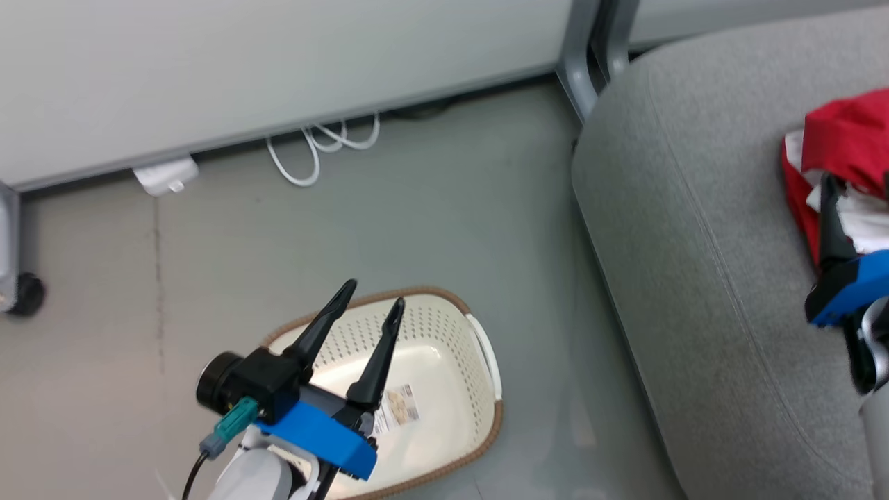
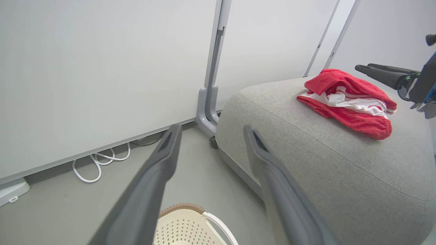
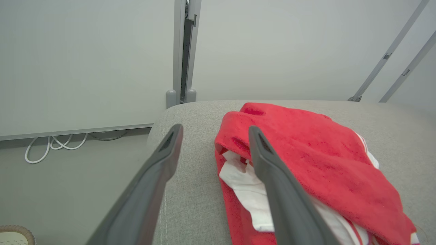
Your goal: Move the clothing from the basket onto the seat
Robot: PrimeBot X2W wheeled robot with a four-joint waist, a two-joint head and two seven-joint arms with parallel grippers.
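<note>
Red terry cloth with white stripes, the clothing [image 1: 844,139] lies bunched in a heap on top of the seat [image 1: 694,208], a big light grey cushion with rounded edges. In the head view the heap sits out at 3 o'clock, hard against the picture's edge, well apart from the basket [image 1: 417,295], which stands on the grey floor [image 1: 430,208] down around 6 o'clock. The basket's cream bottom shows bare, with a printed label [image 1: 399,406] stuck on it.

The left claw [image 1: 375,292] hangs over the basket with its two dark fingers spread wide and nothing between them; their tips point toward 12 o'clock, past the brown rim. In its own wrist view the basket's rim and one white handle peek in at 6 o'clock, and the red heap rests on the cushion at about 2 o'clock.

The right claw [image 3: 215,127] is above the seat, fingers parted just as wide, gripping nothing. One finger crosses in front of the red fabric and its white lining, the other in front of bare grey upholstery; whether either touches the cloth I cannot tell.

Behind everything runs a pale wall panel [image 1: 278,62], with a grey post [image 1: 580,69] at 1 o'clock near the seat's corner. Loops of white cable [image 1: 312,149] lie on the floor at 11 o'clock, a white adapter [image 1: 165,175] just beside them, and a black caster [image 1: 28,293] at 9 o'clock.
</note>
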